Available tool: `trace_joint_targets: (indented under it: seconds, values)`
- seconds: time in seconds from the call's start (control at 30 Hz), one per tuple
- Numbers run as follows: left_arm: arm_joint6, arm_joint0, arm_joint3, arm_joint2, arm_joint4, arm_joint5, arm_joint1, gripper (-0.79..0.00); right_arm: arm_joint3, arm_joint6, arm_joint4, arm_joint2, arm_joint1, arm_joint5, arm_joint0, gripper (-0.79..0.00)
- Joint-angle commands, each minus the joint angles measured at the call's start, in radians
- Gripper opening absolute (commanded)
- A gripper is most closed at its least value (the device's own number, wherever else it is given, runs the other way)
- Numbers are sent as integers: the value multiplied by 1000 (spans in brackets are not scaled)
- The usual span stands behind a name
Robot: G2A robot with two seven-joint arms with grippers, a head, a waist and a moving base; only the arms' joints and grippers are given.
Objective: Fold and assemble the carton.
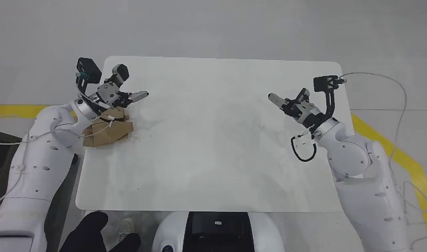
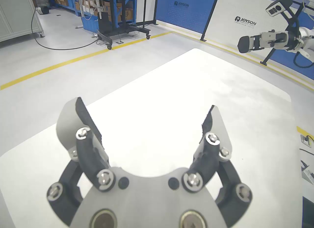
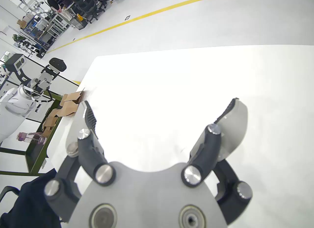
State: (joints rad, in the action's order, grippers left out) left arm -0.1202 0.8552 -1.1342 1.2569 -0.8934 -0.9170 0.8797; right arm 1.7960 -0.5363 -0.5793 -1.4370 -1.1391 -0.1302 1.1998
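Two grippers are held over white table (image 1: 220, 152), well apart. Left gripper (image 2: 145, 105) is spread wide, nothing pinched. Right gripper (image 3: 160, 102) is likewise spread, nothing held. Brown carton (image 1: 107, 131), partly folded, is laid at table's left edge, just behind left gripper's fingers and under its wrist; contact with arm cannot be told. Carton is set well apart from right gripper, across table. Loose cardboard pieces (image 3: 50, 121) are piled in green cart (image 3: 36, 153) beside that edge.

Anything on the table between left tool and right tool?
Bare table between left tool and right tool, per the top view. The carton lies outside that stretch, beside the left tool.
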Motion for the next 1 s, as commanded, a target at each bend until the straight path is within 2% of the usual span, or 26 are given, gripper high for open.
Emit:
trace_joint_targets:
  seconds: [0.0,0.6,0.77,0.97]
  values:
    - [0,0,0,0,0,0,0,-1,0,0,0,0,0,0,0,0]
    - [3,6,-7,6,23,14,1,0,0,0,0,0,0,0,0,0]
    - [137,-9,4,40,106,5,-9,0,0,0,0,0,0,0,0,0]
    - [265,-39,58,95,171,11,-25,0,0,0,0,0,0,0,0,0]
